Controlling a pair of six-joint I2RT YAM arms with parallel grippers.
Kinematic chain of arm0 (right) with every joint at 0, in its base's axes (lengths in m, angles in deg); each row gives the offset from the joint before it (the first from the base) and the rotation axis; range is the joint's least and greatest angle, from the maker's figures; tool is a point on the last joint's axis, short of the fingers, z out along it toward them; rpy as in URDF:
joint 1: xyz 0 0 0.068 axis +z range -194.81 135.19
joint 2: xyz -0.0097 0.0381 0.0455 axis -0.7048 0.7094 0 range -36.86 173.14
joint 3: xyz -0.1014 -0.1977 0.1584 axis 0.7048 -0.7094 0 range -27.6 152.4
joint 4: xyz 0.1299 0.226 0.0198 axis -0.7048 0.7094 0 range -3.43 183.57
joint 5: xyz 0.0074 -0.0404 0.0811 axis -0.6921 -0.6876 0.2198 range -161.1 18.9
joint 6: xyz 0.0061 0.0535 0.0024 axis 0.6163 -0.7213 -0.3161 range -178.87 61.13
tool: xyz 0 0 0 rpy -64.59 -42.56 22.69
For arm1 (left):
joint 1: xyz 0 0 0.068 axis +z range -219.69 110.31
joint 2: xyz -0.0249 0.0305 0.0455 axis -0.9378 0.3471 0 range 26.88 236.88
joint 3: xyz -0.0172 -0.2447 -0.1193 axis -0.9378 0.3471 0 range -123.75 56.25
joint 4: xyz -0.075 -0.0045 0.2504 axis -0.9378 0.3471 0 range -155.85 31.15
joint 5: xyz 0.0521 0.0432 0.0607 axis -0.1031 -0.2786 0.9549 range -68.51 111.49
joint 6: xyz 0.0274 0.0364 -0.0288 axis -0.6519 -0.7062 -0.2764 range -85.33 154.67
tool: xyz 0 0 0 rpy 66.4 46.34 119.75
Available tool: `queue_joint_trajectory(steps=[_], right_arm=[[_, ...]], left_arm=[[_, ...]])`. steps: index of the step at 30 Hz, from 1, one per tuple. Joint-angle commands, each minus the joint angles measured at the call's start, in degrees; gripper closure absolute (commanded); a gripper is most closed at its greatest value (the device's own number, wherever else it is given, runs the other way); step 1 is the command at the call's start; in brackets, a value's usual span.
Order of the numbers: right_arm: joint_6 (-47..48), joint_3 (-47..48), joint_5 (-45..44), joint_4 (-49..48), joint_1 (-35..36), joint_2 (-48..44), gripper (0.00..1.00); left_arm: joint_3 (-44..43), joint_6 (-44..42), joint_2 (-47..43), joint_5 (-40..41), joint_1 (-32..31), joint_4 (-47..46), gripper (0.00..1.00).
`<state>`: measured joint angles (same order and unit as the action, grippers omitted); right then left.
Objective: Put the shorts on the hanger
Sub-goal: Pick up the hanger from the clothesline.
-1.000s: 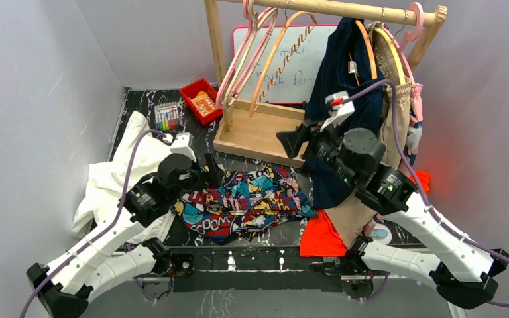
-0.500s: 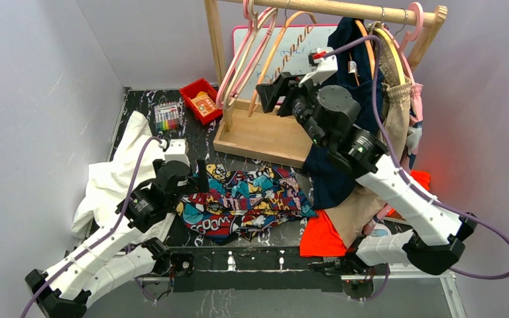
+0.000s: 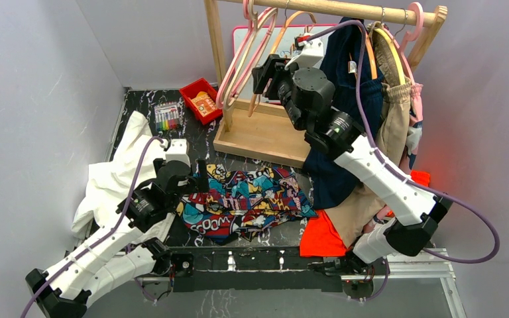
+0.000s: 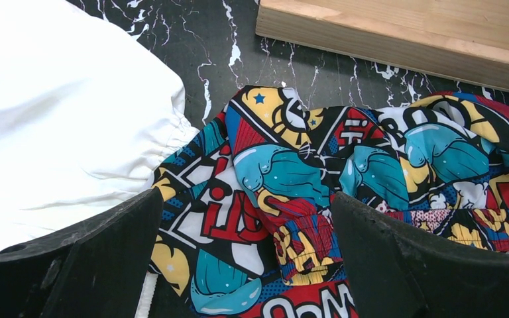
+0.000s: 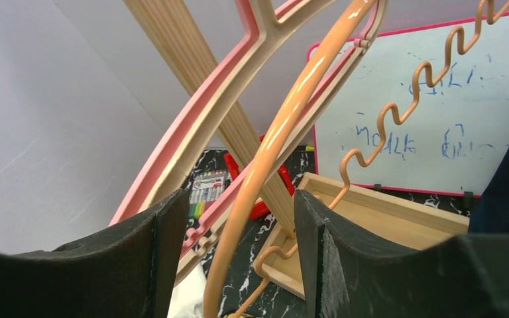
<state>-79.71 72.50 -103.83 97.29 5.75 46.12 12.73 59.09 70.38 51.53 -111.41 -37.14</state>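
Observation:
The comic-print shorts [image 3: 248, 202] lie crumpled on the dark marble table in front of the rack. My left gripper [image 3: 201, 175] hovers open over their left end; in the left wrist view the shorts [image 4: 291, 172] fill the gap between the fingers of the left gripper [image 4: 245, 202], and nothing is gripped. The light-orange hanger [image 3: 280, 38] hangs from the wooden rail. My right gripper [image 3: 263, 69] is raised to it. In the right wrist view the hanger's [image 5: 291, 112] smooth arm passes between the open fingers of the right gripper [image 5: 237, 205], with space on both sides.
Pink hangers [image 3: 242, 53] hang just left of the orange one. A dark navy garment [image 3: 341, 86] hangs to its right. The wooden rack base [image 3: 258, 136], red tray [image 3: 200, 99], marker set [image 3: 166, 117], white cloth [image 3: 116, 172] and orange cloth [image 3: 321, 238] surround the shorts.
My right arm has risen and swung back-left from beside the navy garment to the orange hanger, its jaws narrowing a little. The left arm edged left, away from the shorts' middle, then held still.

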Motion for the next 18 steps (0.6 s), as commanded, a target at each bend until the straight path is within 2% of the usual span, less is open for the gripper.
queue_joint_trajectory(steps=[1, 7, 18], right_arm=[[0.0, 3.0, -3.2, 0.1, -1.3, 1.0, 0.34], [0.6, 2.6, -4.4, 1.1, -2.1, 1.0, 0.39], [6.2, -2.9, -9.5, -0.2, -2.6, -5.3, 0.49]], left_arm=[[-0.1, -0.6, -1.2, 0.6, 0.2, -0.8, 0.02], [-0.1, -0.8, -0.9, 0.0, 0.2, -0.9, 0.02], [-0.1, -0.8, -0.5, -0.6, 0.2, -1.2, 0.02]])
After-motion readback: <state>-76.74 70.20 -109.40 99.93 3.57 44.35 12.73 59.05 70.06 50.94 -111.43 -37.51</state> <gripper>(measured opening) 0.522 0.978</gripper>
